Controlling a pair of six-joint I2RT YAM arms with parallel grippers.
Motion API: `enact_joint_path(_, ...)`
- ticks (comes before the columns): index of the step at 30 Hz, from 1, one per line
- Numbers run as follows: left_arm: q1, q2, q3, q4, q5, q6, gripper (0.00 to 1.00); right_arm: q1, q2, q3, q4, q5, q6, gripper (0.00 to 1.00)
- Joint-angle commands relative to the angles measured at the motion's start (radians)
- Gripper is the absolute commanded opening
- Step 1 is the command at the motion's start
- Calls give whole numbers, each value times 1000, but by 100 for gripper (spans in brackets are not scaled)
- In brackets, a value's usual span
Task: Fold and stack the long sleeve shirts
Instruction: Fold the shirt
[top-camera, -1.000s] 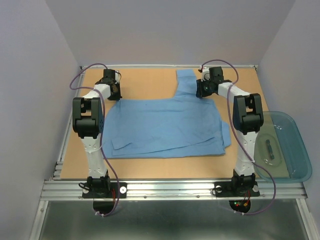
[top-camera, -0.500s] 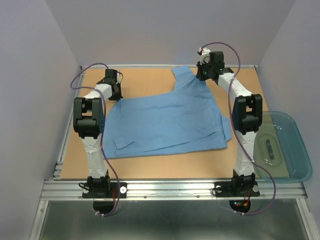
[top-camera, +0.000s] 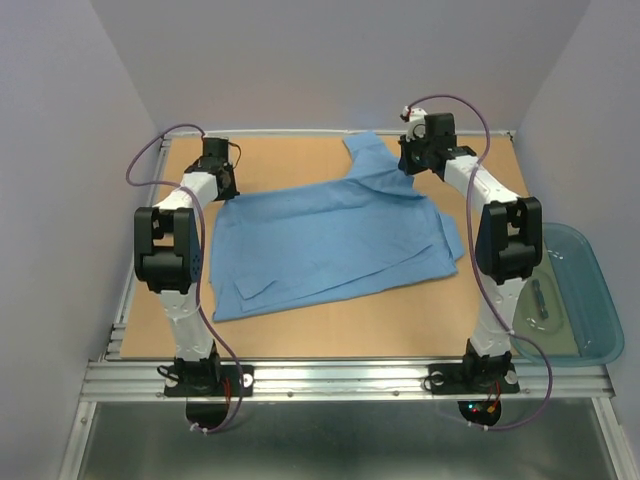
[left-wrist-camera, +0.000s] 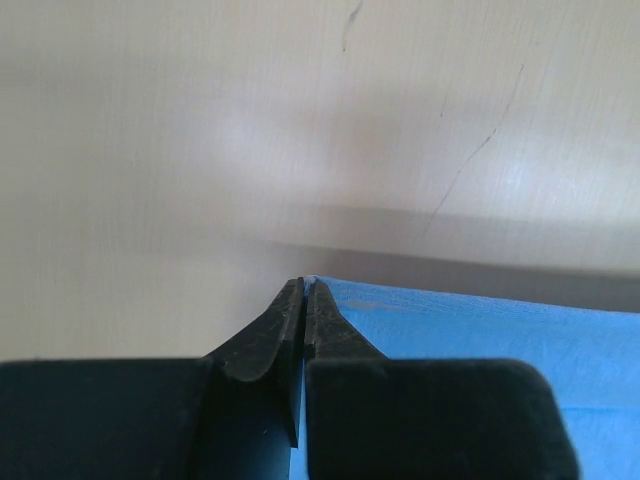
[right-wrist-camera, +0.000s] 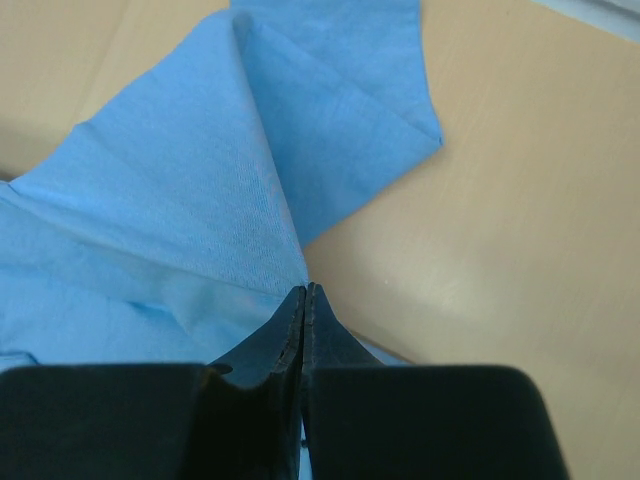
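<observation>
One light blue long sleeve shirt (top-camera: 330, 240) lies spread across the brown table top, partly folded, with a sleeve reaching to the far edge. My left gripper (top-camera: 222, 188) is shut on the shirt's far left corner; in the left wrist view the blue cloth (left-wrist-camera: 480, 320) runs from between the closed fingertips (left-wrist-camera: 303, 285). My right gripper (top-camera: 412, 165) is shut on the shirt's far right part near the sleeve. In the right wrist view the cloth (right-wrist-camera: 190, 190) is pulled into a ridge that ends at the closed tips (right-wrist-camera: 306, 289). Both held corners are raised off the table.
A translucent teal tub (top-camera: 565, 290) stands off the table's right side with a small dark object inside. Grey walls close in the back and both sides. The metal rail (top-camera: 340, 378) with the arm bases runs along the near edge.
The right gripper closed on the cloth near the sleeve and lifted it toward the far right. The left arm lifted its corner slightly. The shirt is stretched and skewed.
</observation>
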Motion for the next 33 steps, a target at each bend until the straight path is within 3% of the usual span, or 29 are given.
enact_joint_path(1, 4, -132, -68, 31, -68, -30, 0, -6, -115, -84, 29, 31, 18, 1)
enact_joint_path(13, -26, -272, -284, 79, -87, -137, 0, -4, -238, -285, 55, 3, 98, 1)
enact_joint_path(20, -54, -285, -360, 91, -177, -165, 2, 2, -283, -423, 103, -36, 153, 1)
enact_joint_path(33, -85, -358, -400, 140, -237, -153, 17, 7, -421, -608, 167, 31, 311, 1)
